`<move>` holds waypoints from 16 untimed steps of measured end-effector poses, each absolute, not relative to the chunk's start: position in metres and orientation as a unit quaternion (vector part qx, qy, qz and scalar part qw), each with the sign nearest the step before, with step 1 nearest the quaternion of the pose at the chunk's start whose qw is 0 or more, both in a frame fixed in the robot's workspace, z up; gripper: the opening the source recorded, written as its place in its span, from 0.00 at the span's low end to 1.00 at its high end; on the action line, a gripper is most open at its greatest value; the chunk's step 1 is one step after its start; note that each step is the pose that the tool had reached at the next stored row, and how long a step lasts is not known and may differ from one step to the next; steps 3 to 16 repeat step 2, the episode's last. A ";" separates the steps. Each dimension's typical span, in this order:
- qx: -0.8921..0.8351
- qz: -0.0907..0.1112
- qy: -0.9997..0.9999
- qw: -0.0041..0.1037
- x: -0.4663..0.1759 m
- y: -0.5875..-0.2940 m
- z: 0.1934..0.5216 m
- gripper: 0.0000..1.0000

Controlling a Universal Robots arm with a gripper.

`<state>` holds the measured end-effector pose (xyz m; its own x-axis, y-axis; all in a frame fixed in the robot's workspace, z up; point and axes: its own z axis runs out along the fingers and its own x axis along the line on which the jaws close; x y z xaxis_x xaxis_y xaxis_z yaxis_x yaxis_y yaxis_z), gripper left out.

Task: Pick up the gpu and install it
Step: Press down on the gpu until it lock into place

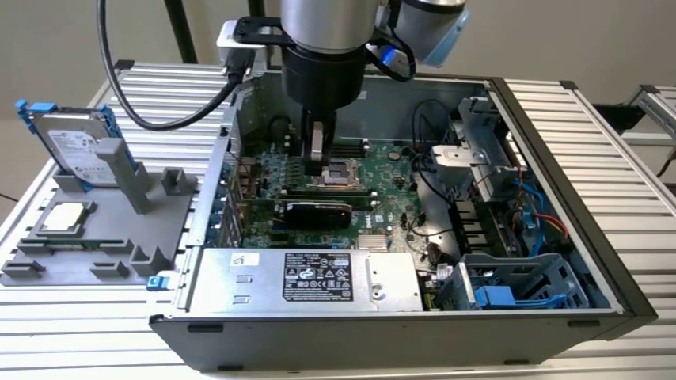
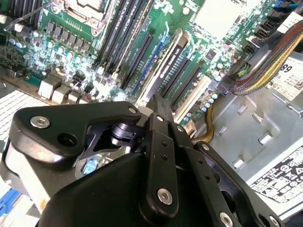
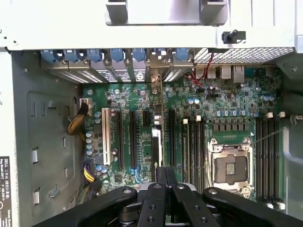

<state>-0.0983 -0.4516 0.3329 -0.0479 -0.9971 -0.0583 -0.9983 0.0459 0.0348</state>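
– Where is the gpu [image 1: 315, 212] sitting?
– It is standing on edge in a motherboard [image 1: 396, 198] slot inside the open case [image 1: 549, 158], directly under the pincer [image 1: 317, 170], seemingly just apart from it.
– How is it looking?
– It is showing a black shroud in the exterior view, a thin dark edge [image 3: 156, 142] in the first wrist view.
– And the pincer?
– Its fingers [image 3: 166, 176] are pressing together, pinching nothing.
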 end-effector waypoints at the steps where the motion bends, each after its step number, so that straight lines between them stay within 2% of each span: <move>1: -0.690 0.033 0.723 0.009 -0.098 -0.452 0.334 0.00; 16: -0.690 0.033 0.723 0.009 -0.098 -0.452 0.335 0.00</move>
